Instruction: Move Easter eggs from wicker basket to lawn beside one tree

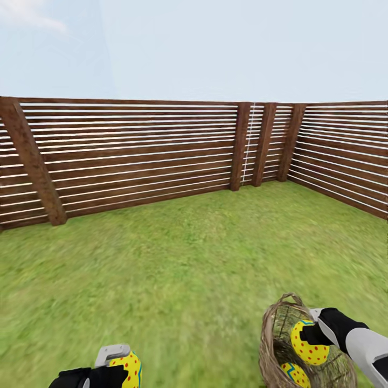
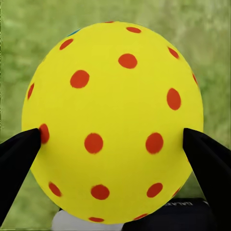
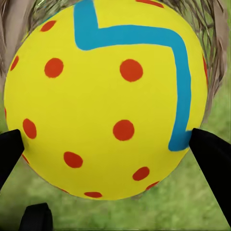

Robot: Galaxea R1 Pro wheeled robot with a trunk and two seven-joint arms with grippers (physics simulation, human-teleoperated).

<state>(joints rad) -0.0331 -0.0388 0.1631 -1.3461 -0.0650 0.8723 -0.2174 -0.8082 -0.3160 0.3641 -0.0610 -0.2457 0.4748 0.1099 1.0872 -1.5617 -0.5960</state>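
**Three eggs: two held, one in the basket**

Head view: the left hand (image 1: 110,372) at 7 o'clock pinches one dotted egg (image 1: 128,367). At 5 o'clock, the right hand (image 1: 312,335) pinches a second egg (image 1: 308,347) over the wicker basket (image 1: 272,345); a third egg (image 1: 293,374) lies inside.

Left wrist view: both fingers (image 2: 19,159) press the egg (image 2: 113,120).

Right wrist view: the fingers (image 3: 211,159) clamp the egg (image 3: 106,101).

The left claw (image 1: 116,366) sits low over the lawn, well apart from the wicker basket (image 1: 269,345), its black fingers (image 2: 19,159) pressed against opposite sides of a red-dotted yellow egg (image 2: 113,120). The right arm, white with a black wrist, reaches in over the wicker basket's rim; the right claw (image 1: 310,334) is clamped on a second dotted egg (image 3: 106,101) with a blue zigzag line, holding it at the basket's mouth, fingertips touching its flanks.
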